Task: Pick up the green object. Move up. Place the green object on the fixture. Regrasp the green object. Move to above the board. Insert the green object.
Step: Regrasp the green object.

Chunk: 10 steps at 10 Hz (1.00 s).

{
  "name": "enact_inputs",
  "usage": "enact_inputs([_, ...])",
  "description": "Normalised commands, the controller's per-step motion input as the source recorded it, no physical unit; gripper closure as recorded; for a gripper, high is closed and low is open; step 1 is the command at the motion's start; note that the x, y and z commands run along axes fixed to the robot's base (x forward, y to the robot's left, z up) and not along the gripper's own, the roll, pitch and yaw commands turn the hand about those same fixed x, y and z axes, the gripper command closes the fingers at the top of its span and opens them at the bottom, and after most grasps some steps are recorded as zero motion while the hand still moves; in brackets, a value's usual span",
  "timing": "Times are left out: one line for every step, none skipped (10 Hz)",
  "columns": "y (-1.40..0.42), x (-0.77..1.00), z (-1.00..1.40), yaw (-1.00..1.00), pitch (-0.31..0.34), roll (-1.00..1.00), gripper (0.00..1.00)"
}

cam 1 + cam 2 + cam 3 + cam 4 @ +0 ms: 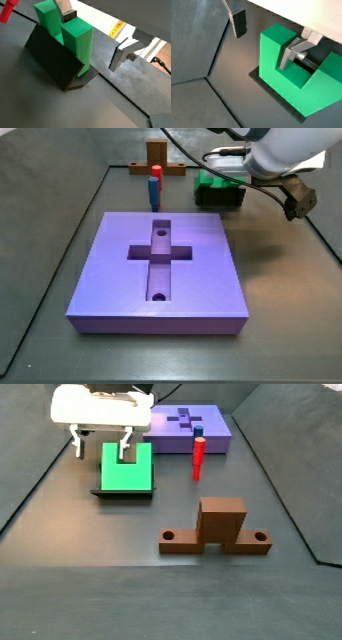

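The green object (77, 40) is a bright U-shaped block standing on the dark fixture (50, 57), with its legs pointing up. My gripper (93, 34) is open and straddles one leg. One finger is in the notch and the other is well out to the side, with a wide gap to the green face. The same shows in the other wrist view, gripper (266, 37) and green object (278, 75). In a side view the gripper (104, 449) hangs over the green object (127, 472). The purple board (160, 268) lies apart from them.
A blue peg and a red peg stand between the board and the brown stand. A brown wooden cross-shaped stand (214, 526) sits on the floor. Dark walls border the floor.
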Motion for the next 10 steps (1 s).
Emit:
enact_inputs([0.0,-0.08,-0.13,0.0,0.0,0.14,0.0])
enact_inputs([0.0,-0.05,-0.22,0.0,-0.051,0.0,0.0])
enact_inputs([0.0,0.0,-0.25,0.0,-0.06,-0.02,0.0])
enact_inputs([0.0,0.0,-0.08,0.0,-0.023,-0.03,0.0])
enact_inputs([0.0,0.0,0.0,0.0,0.011,0.11,0.0])
enact_inputs([0.0,0.01,0.0,0.0,0.0,0.01,0.0])
enact_inputs([0.0,0.04,0.0,0.0,0.034,0.0,0.0])
enact_inputs([0.0,0.0,0.0,0.0,0.0,0.0,0.0])
enact_inputs([0.0,0.0,0.0,0.0,0.0,0.0,1.0])
enact_inputs([0.0,0.0,0.0,0.0,0.0,0.0,1.0])
